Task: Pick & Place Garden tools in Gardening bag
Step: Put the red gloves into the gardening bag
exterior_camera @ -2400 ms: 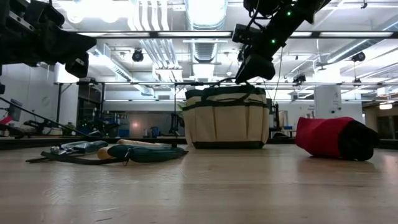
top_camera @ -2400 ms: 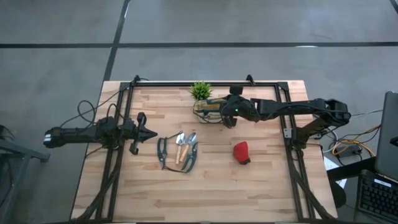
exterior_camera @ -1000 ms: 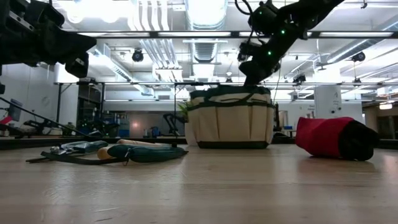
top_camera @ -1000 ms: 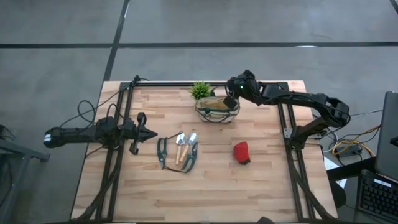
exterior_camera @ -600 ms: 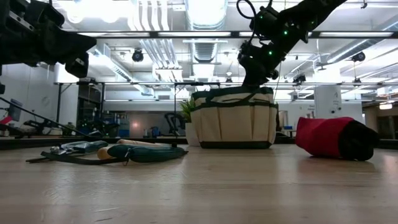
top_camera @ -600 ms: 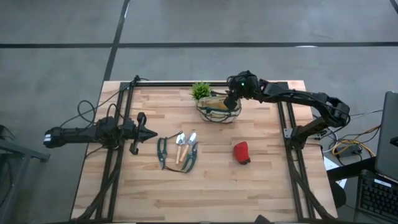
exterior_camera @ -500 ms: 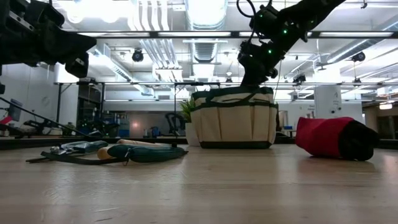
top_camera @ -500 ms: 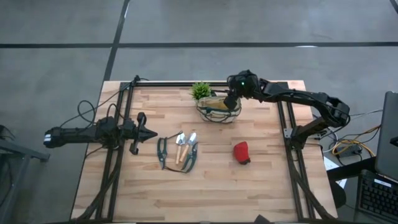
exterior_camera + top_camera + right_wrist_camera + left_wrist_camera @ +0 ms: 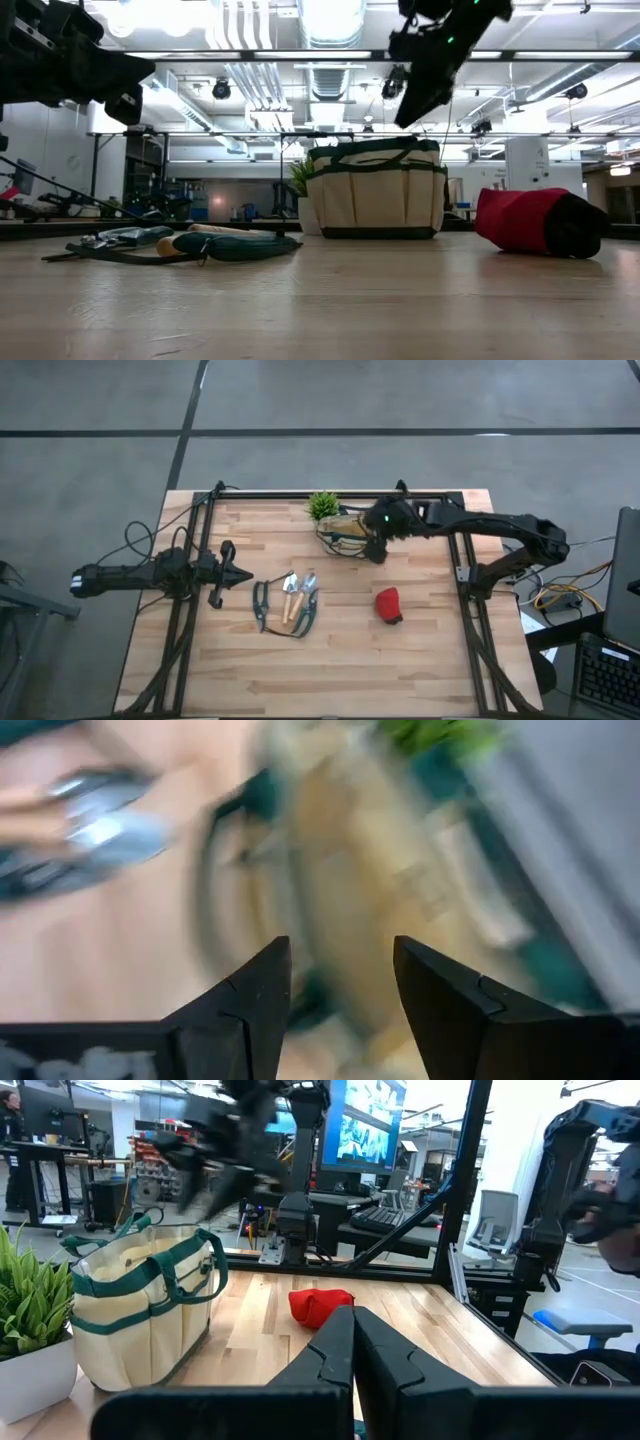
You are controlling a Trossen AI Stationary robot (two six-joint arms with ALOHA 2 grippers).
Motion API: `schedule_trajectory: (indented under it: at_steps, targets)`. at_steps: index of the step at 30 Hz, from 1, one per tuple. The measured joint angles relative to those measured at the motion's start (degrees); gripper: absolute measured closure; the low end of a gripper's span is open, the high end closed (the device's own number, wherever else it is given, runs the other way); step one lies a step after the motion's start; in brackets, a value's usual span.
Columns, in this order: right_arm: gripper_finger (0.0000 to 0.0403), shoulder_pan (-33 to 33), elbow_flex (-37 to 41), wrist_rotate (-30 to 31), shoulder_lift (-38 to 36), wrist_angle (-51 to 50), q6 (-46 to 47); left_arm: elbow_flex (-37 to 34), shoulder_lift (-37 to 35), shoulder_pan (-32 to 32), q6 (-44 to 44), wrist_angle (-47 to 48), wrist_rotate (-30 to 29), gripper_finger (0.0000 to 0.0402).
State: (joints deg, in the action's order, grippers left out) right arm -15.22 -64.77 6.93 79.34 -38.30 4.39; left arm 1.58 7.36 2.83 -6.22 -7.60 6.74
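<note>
The beige gardening bag with green trim stands upright on its base at the table's far middle; it also shows in the low view and the left wrist view. My right gripper is open and empty, hovering above the bag's right end, clear of its handles in the low view. The garden tools lie flat together left of centre, also in the low view. The red lump lies right of centre. My left gripper is shut and empty, left of the tools.
A small green leafy plant in a pot stands just beyond the bag's left end. A black frame runs along the far edge and down both sides of the wooden table. Bare tabletop lies along the near edge.
My right gripper has moved off the bag's top at its far right end and swung toward the table's near edge, over the bag's right side, turning as it went. The bag has shifted a little to the right. My left arm has kept still.
</note>
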Motion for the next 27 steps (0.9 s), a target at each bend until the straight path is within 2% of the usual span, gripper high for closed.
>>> schedule_trajectory:
  at_steps: [3, 8, 15, 21, 27]
  targets:
    - [0.0225, 4.58, 0.17, -2.69, -1.82, -4.12, 5.5, -0.02, 0.01, -0.01, -0.01, -0.01, 0.0, 0.0396]
    - [0.0215, 11.79, 2.69, -3.14, -4.95, -7.67, 15.12, -0.02, 0.0, -0.02, 0.0, 0.0, 0.0, 0.0396]
    - [0.0175, 19.8, 6.55, -3.7, -4.37, -12.06, 26.28, -0.02, 0.0, -0.01, 0.0, 0.0, 0.01, 0.0396]
    - [0.0139, 23.75, 9.66, -4.35, -1.86, -12.09, 32.65, -0.01, 0.0, 0.0, 0.0, 0.05, 0.0, 0.0396]
    - [0.0125, 25.19, 12.09, -3.84, 0.8, -11.57, 37.6, -0.01, 0.0, -0.01, -0.01, 0.13, 0.0, 0.0396]
